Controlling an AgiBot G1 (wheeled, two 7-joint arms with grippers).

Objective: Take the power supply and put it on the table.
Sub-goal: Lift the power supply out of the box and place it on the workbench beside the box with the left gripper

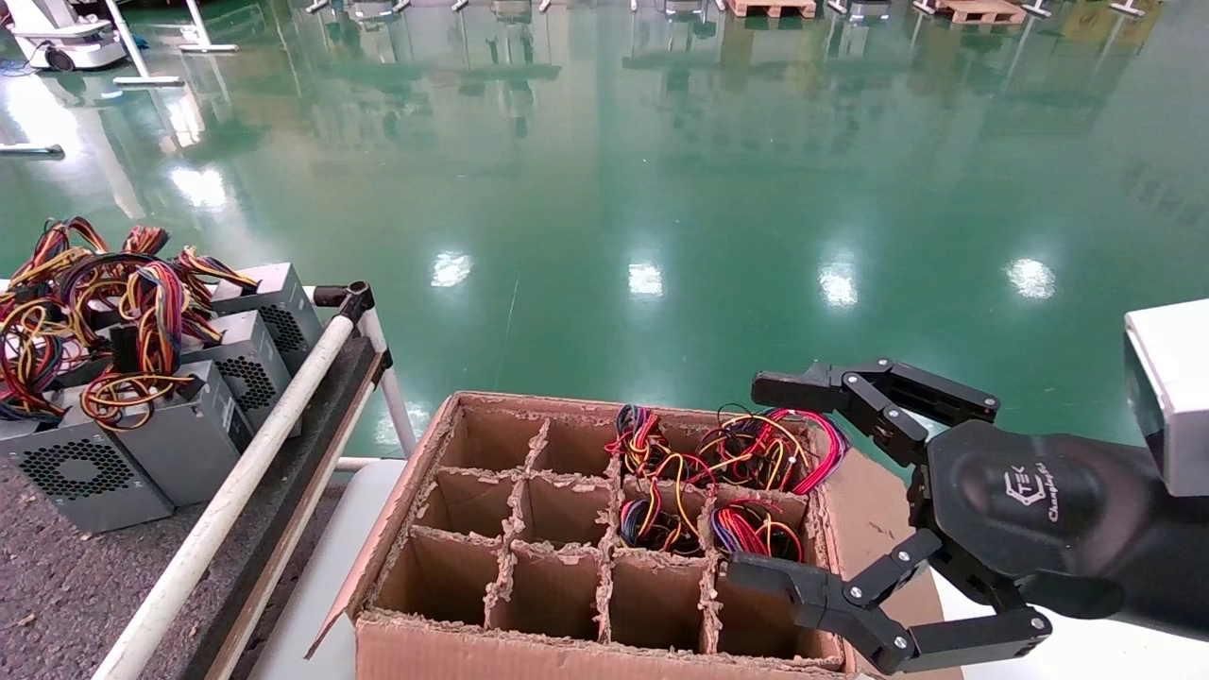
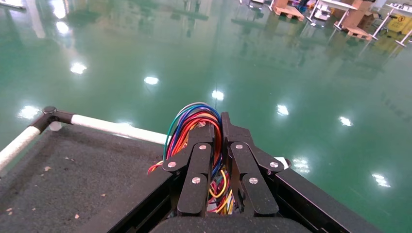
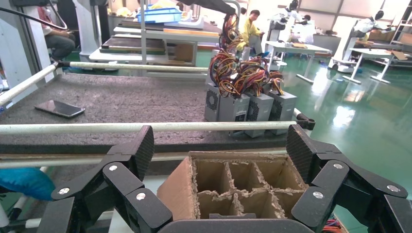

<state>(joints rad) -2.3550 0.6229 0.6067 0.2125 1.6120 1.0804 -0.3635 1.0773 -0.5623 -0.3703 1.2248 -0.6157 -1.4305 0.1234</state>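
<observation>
My left gripper (image 2: 216, 125) is shut on a loop of red, blue and purple wires (image 2: 192, 116) above the corner of the dark speckled table (image 2: 73, 170). The box under those wires is hidden there. In the right wrist view a black arm (image 3: 209, 5) holds a wire bundle (image 3: 228, 26) up above the grey power supplies (image 3: 228, 104) that stand on the table (image 3: 121, 99). Several power supplies (image 1: 80, 467) stand on the table (image 1: 57, 586) at the left of the head view. My right gripper (image 1: 756, 480) hangs open over the carton's right side, holding nothing.
The brown divider carton (image 1: 425, 652) stands on a smooth white surface (image 1: 321, 567). Wire bundles (image 1: 756, 444) fill its far right cells. A white tube rail (image 1: 246, 472) edges the table. A phone (image 3: 60, 108) lies on the table. Green floor lies beyond.
</observation>
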